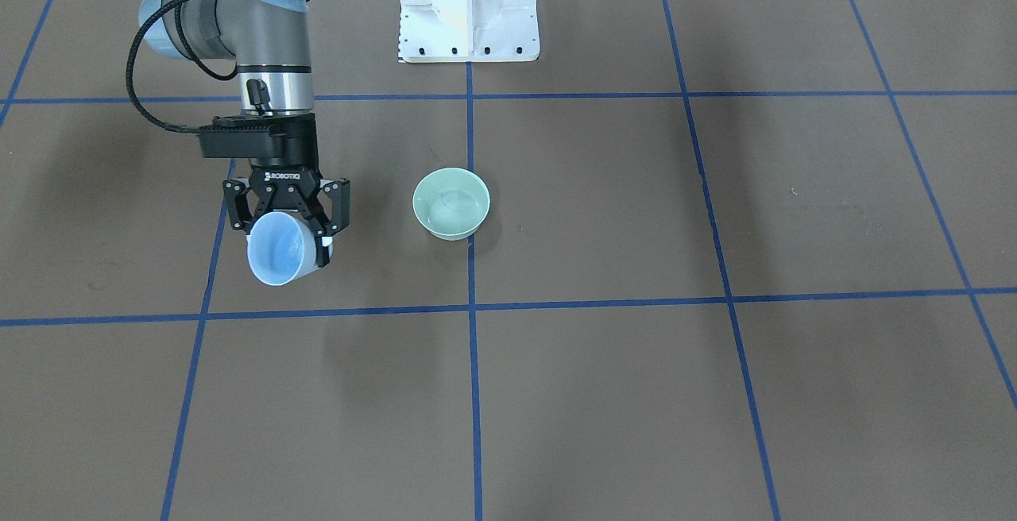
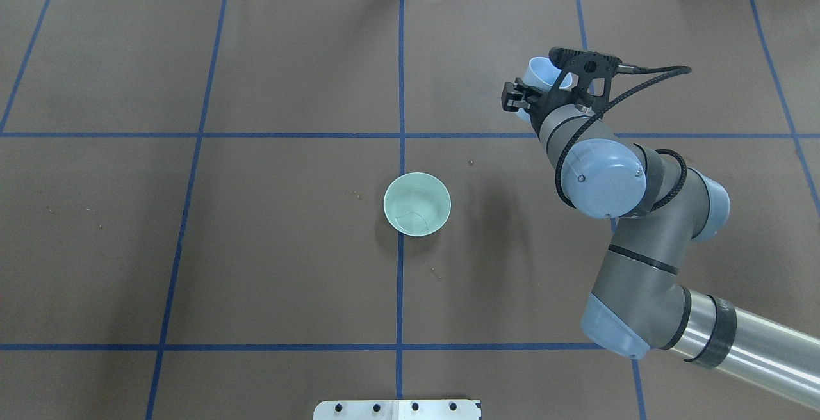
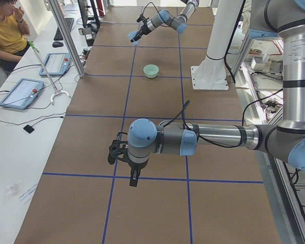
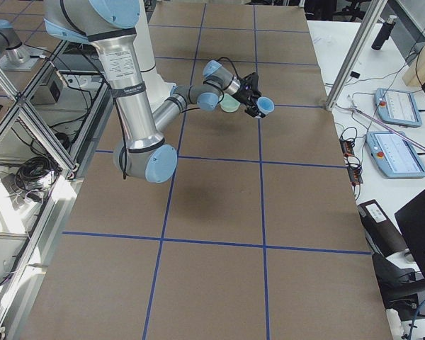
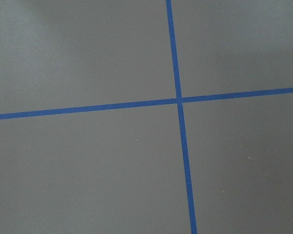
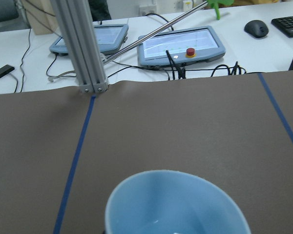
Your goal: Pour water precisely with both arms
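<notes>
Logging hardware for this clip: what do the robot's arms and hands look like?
The right arm and left arm are silver-grey tubes with light blue joint caps. A braided black cable runs to the right hand, black, two-fingered, marked ROBOTIQ.

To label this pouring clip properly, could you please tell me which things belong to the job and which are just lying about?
Job: right gripper holding the blue cup; green cup with water; left arm.
Lying about: white pedestal, teach pendants, mouse.
</notes>
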Controlling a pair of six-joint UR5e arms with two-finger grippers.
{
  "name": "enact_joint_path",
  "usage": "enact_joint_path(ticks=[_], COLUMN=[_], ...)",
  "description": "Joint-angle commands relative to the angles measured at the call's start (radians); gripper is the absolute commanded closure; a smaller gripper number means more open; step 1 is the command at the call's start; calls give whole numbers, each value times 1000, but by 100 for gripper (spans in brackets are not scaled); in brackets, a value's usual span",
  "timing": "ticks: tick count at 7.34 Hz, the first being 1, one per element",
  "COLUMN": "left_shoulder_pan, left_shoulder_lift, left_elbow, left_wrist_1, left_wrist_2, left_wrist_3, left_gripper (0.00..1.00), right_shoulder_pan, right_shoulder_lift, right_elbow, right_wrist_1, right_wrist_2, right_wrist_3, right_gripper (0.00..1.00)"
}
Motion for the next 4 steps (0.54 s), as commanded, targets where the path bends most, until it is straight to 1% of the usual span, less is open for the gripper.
enact_joint_path(ticks=[1, 3, 4], left_shoulder_pan=[-1, -1, -1], left_shoulder_lift=[6, 8, 8], left_elbow=[-2, -2, -5], left_wrist_1=[-2, -2, -2], left_wrist_2=[-2, -2, -2], left_wrist_3=[0, 0, 1], left_gripper=[0, 0, 0], right_shoulder_pan=[2, 4, 2], right_shoulder_lift=[-114, -252, -306], right_elbow=[-4, -5, -7], right_wrist_1=[-2, -2, -2], right_wrist_2=[-165, -239, -256], right_wrist_3=[174, 290, 329], right_gripper=[100, 100, 100])
